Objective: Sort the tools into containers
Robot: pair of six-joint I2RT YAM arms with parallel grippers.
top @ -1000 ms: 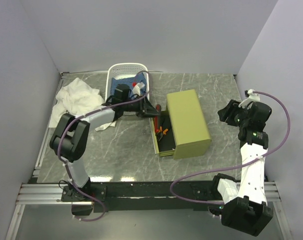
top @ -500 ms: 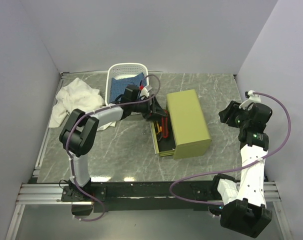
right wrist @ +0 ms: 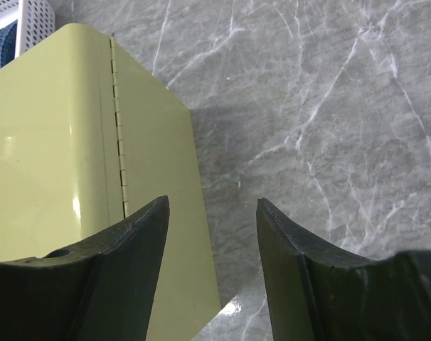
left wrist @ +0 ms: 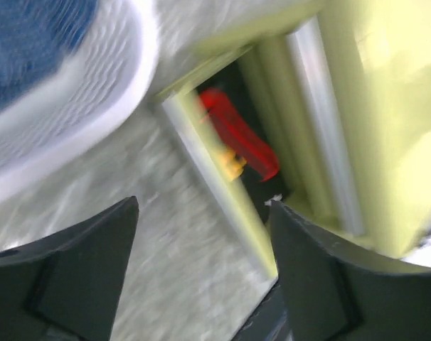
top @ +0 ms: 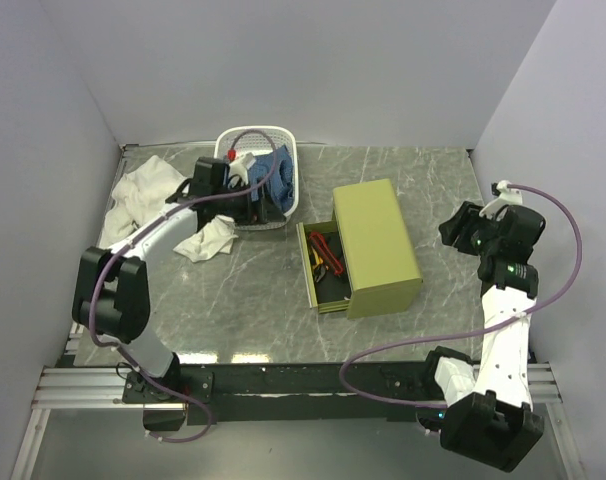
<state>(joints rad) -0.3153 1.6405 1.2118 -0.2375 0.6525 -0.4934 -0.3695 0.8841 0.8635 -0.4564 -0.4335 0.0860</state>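
Note:
The olive-green drawer chest (top: 378,245) stands mid-table with its drawer (top: 308,278) pulled out to the left. In the drawer lie a red-handled screwdriver (top: 318,243) and orange-black pliers (top: 330,266). The white perforated basket (top: 245,140) with blue fabric (top: 279,170) stands at the back. My left gripper (top: 270,203) is open and empty at the basket's near right side. Its blurred wrist view shows the gripper (left wrist: 201,206) over bare table, the basket (left wrist: 66,121), the red handle (left wrist: 237,135) and the chest (left wrist: 379,106). My right gripper (top: 461,228) is open and empty, right of the chest (right wrist: 66,142).
A white cloth (top: 153,190) lies at the back left, with part of it (top: 208,240) just in front of the basket. Grey walls close in the left, back and right sides. A basket corner (right wrist: 34,18) shows in the right wrist view.
My left gripper went right to the open drawer, then drew back left to the basket. The red-handled screwdriver now lies in the drawer. The right arm has hardly moved.

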